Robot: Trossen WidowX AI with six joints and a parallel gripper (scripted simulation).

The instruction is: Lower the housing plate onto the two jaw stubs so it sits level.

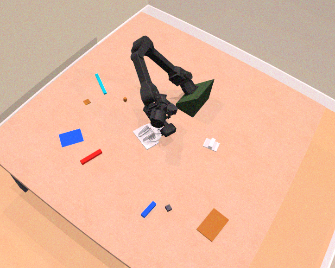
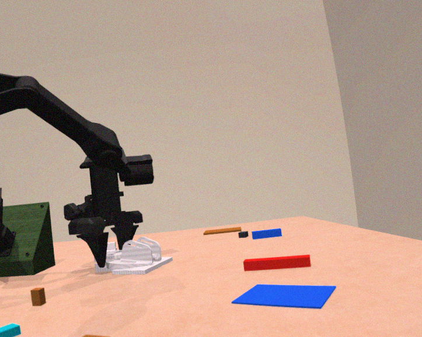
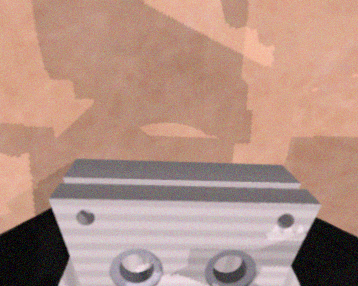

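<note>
My gripper (image 2: 111,257) (image 3: 181,214) is shut on the white housing plate (image 3: 178,213), one finger at each side. In the wrist view the plate shows two ringed holes and a small hole near each far corner. It lies over the white base (image 1: 147,146) (image 2: 131,270) (image 3: 180,169), with their far edges parallel and only a thin strip of base between them. Pale surfaces show through the ringed holes. The two pale jaws, one nearer (image 1: 144,131) (image 2: 136,252) and one farther (image 1: 151,137), rise beside my fingers. Whether the plate touches the stubs is hidden.
A small white plate with a block (image 1: 211,143) is right of the assembly in the top view. The green wedge (image 1: 194,99) (image 2: 37,235) stands at my arm's base. A red bar (image 1: 91,156) (image 2: 276,263) and blue sheet (image 1: 71,137) (image 2: 284,296) lie on the jaw side.
</note>
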